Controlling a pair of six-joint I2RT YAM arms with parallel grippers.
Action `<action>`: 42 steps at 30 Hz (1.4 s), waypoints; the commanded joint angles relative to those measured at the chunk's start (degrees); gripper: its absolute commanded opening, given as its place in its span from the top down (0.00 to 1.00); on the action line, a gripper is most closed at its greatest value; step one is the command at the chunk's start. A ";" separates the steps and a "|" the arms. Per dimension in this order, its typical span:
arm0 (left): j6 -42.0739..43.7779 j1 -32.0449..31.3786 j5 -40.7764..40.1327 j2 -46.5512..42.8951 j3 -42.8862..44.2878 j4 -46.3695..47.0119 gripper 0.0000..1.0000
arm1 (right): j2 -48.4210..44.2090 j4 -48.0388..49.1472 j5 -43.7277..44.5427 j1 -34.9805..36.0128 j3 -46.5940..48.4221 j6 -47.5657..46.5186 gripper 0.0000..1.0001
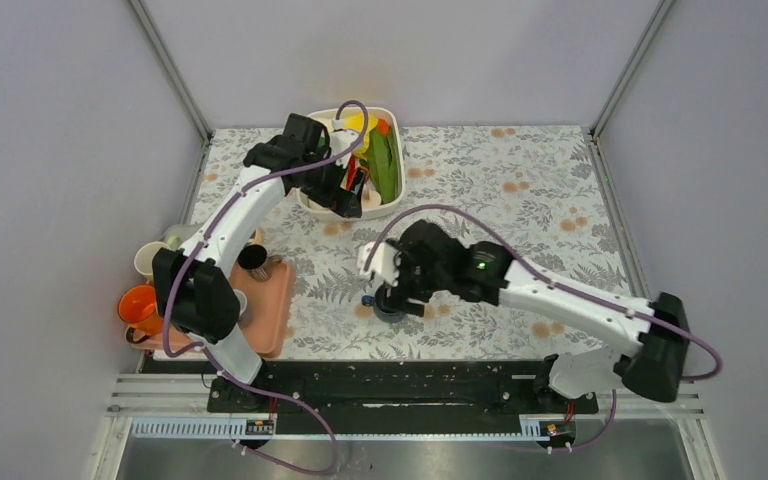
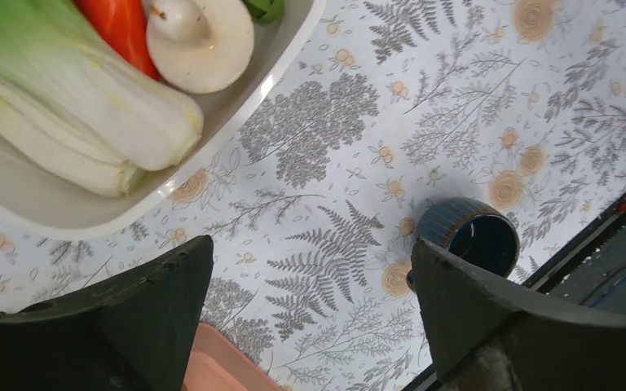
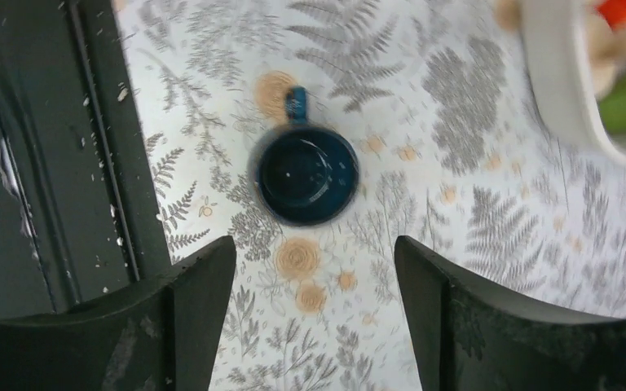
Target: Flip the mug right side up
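Observation:
A dark blue mug [image 3: 306, 175] stands upright on the flowered tablecloth, its mouth up and its handle [image 3: 295, 103] pointing left. It also shows in the left wrist view [image 2: 471, 236] and, partly hidden by the right arm, in the top view [image 1: 387, 307]. My right gripper [image 3: 314, 281] is open and empty, held above the cloth just beside the mug. My left gripper [image 2: 310, 285] is open and empty, high above the cloth near the white dish.
A white dish [image 1: 391, 190] with toy vegetables stands at the back centre, with a leek [image 2: 73, 106] and mushroom [image 2: 200, 41] in it. A pink tray [image 1: 272, 318] and several cups, one orange [image 1: 138, 305], stand at the left. A black rail [image 3: 41, 163] runs along the near edge.

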 commanded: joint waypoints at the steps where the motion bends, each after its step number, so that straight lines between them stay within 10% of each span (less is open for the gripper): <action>1: 1.92 -1.52 8.52 -0.98 1.27 1.57 0.07 | -7.16 3.64 1.27 -11.66 -6.67 20.15 0.20; 10: 25.43 -18.48 3.52 -1.96 -7.70 -5.48 0.09 | -12.21 1.88 6.33 -43.57 -18.55 47.69 0.20; 25: 29.20 -27.25 -11.35 8.61 -14.14 5.55 0.15 | -15.79 5.69 4.27 -45.89 -23.31 47.60 0.18; 28: 28.49 -27.45 -13.17 8.80 -15.99 8.64 0.30 | -16.14 6.01 4.08 -45.94 -23.46 47.32 0.18; 35: 26.91 -26.65 -10.21 7.46 -14.82 5.56 1.00 | -15.68 6.29 3.06 -45.93 -23.12 47.56 0.19; 42: 23.48 -17.83 -11.01 -4.10 -19.96 1.25 1.00 | -17.62 6.36 4.33 -45.94 -24.60 47.22 0.19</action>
